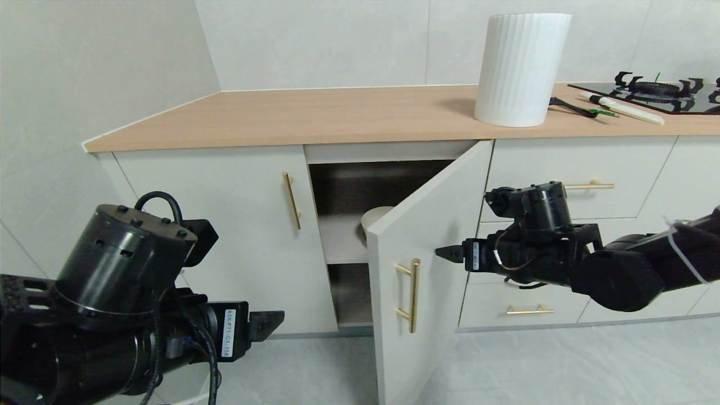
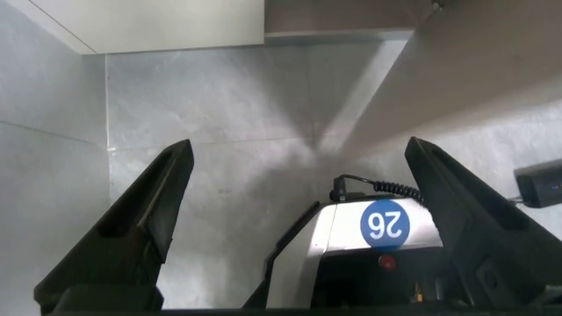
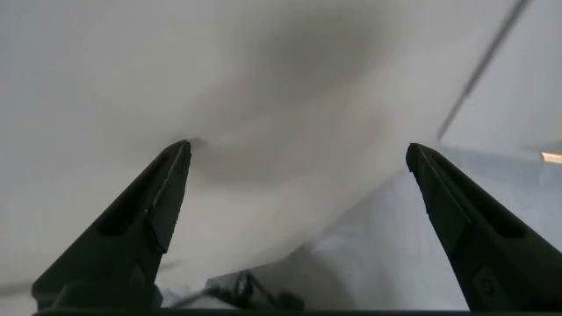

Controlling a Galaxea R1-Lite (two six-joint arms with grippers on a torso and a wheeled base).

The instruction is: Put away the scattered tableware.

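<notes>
Scattered tableware lies on the wooden counter [image 1: 315, 115] at the far right: a black-handled utensil [image 1: 571, 107] and a white-handled knife [image 1: 627, 110] by the hob. The cabinet door [image 1: 433, 225] below stands swung open. A white round vessel [image 1: 373, 220] sits on the shelf inside. My right gripper [image 1: 450, 254] [image 3: 299, 219] is open, its tips close to the outer face of the open door, above the gold handle [image 1: 411, 295]. My left gripper [image 1: 269, 325] [image 2: 299, 219] is open and empty, low in front of the shut left door.
A tall white ribbed container [image 1: 520, 67] stands on the counter above the open cabinet. A black gas hob [image 1: 658, 93] is at the far right. Drawers with gold handles [image 1: 590, 185] lie behind my right arm. A wall closes off the left side.
</notes>
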